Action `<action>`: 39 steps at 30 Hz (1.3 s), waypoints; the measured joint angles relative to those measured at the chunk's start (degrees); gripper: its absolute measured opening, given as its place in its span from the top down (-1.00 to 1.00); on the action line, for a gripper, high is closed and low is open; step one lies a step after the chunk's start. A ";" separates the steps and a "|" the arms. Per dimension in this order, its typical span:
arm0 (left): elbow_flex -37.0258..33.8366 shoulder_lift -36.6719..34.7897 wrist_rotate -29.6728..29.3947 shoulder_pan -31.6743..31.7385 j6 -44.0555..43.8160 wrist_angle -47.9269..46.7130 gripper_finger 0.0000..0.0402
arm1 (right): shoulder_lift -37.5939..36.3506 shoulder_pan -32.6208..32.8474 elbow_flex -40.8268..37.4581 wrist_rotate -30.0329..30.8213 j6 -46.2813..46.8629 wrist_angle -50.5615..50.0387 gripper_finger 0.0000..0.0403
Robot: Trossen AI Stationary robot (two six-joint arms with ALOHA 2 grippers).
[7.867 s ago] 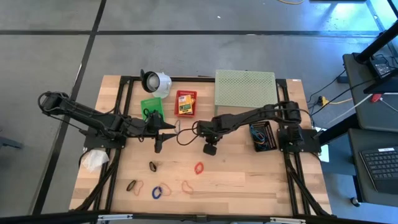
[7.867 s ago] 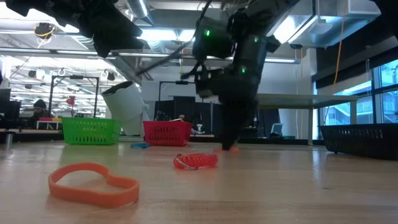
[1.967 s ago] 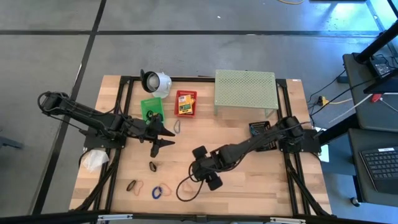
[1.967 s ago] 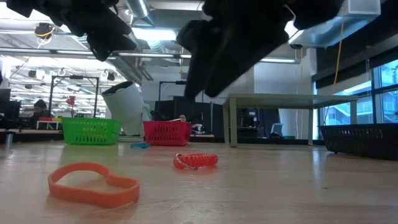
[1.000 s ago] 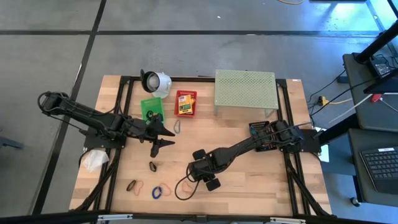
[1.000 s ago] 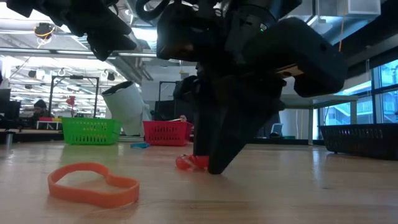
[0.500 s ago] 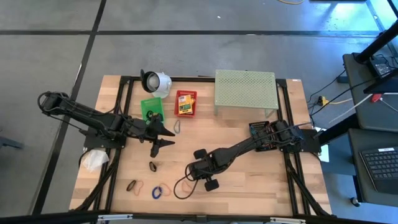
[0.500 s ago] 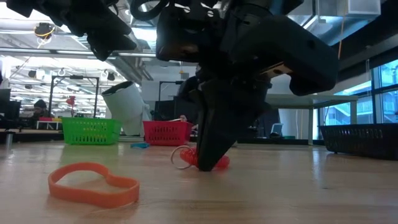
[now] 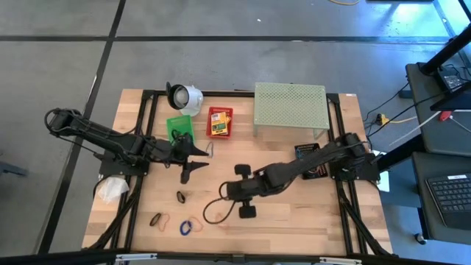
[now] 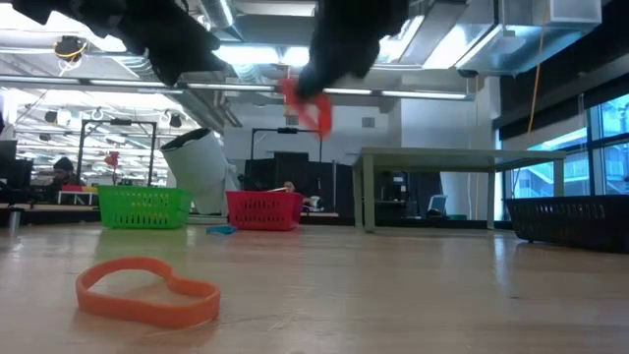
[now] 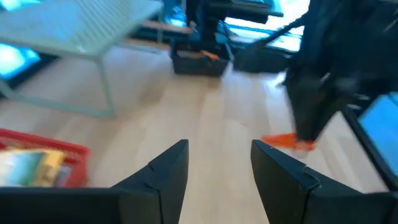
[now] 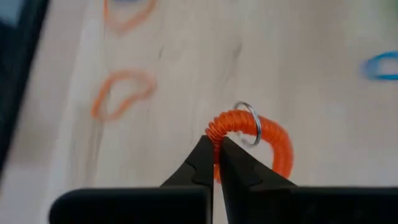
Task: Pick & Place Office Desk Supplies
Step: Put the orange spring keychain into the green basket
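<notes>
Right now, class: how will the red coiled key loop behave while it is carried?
The red coil, pinched at one edge by the right gripper, hangs clear of the table, so it probably sways. Its spring turns look stretchy and light; a thin grip may slip.

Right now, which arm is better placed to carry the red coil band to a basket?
The right. Its gripper is already shut on the red coil band and holds it clear of the table. The left gripper hangs open and empty beside the red basket.
</notes>
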 joint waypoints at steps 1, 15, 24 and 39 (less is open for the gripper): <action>0.00 0.00 -1.39 -0.01 0.73 0.64 0.16 | -1.53 0.10 0.01 1.03 1.15 -0.03 0.97; -0.03 4.81 2.05 -0.02 9.56 28.24 0.15 | -15.99 7.23 0.11 19.35 -1.39 22.46 0.97; -0.02 16.66 16.37 -0.02 8.09 60.15 -0.07 | -16.09 8.49 0.11 24.14 -12.01 33.67 0.97; 2.23 27.31 27.78 -0.10 -2.04 79.39 -0.16 | -15.92 8.51 0.13 13.68 -13.97 41.43 0.97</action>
